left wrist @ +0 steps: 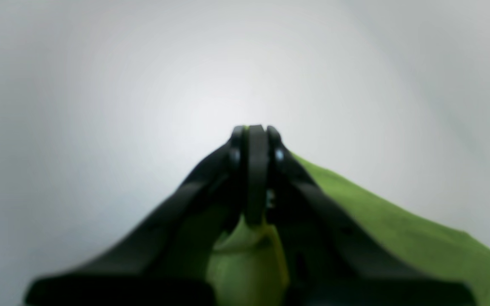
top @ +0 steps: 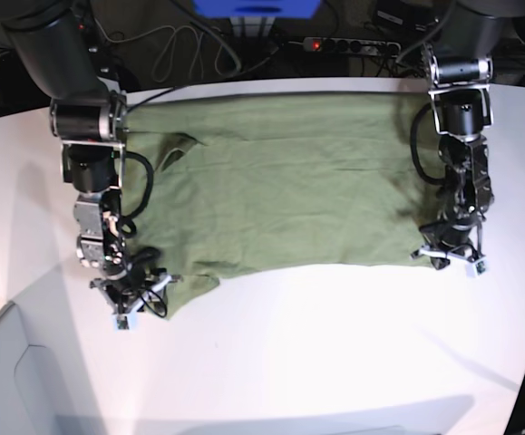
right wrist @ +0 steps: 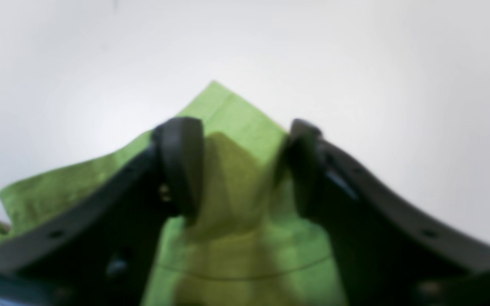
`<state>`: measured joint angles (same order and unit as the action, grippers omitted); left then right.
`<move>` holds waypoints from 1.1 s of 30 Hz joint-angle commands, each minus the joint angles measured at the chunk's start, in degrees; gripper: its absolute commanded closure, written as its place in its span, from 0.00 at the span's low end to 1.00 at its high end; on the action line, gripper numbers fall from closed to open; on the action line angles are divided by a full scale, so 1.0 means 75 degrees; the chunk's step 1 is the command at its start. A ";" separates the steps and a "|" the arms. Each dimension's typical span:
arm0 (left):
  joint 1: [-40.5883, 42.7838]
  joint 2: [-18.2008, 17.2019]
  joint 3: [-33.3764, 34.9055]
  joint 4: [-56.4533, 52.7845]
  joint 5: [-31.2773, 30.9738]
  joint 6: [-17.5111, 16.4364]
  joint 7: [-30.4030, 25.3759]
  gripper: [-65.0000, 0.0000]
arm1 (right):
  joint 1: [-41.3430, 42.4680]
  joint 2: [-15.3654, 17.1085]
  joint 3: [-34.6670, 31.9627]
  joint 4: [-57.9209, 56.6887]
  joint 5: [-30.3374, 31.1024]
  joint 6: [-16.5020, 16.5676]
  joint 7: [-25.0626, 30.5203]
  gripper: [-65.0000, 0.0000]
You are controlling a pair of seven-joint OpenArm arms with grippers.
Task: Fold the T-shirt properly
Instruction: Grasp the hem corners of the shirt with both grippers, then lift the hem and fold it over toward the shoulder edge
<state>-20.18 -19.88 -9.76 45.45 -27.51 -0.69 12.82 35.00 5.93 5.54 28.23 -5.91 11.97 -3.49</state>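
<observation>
The olive-green T-shirt (top: 280, 181) lies spread across the back half of the white table (top: 335, 344), with a small fold near its upper left. My left gripper (top: 452, 254) is at the shirt's lower right corner. In the left wrist view it (left wrist: 255, 131) is shut, with the green cloth (left wrist: 398, 225) pinched between and under its fingers. My right gripper (top: 140, 294) is at the lower left corner. In the right wrist view its jaws (right wrist: 245, 165) stand apart with a pointed corner of the cloth (right wrist: 228, 110) between them.
Behind the table run black and white cables, a power strip (top: 348, 43) and a blue box (top: 257, 9). A grey panel (top: 8, 381) sits at the lower left corner. The table's curved back edge passes just behind the shirt.
</observation>
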 commanded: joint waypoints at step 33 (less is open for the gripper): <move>0.1138 -0.0040 -0.0299 0.2842 0.0028 0.0098 0.0489 1.00 | -0.1836 0.0234 0.0052 0.4752 0.0044 0.0028 -0.1370 1.00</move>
<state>-10.90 -19.25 -11.70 66.00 -26.83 0.25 17.78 19.92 7.27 5.76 62.83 -5.85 11.97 -14.94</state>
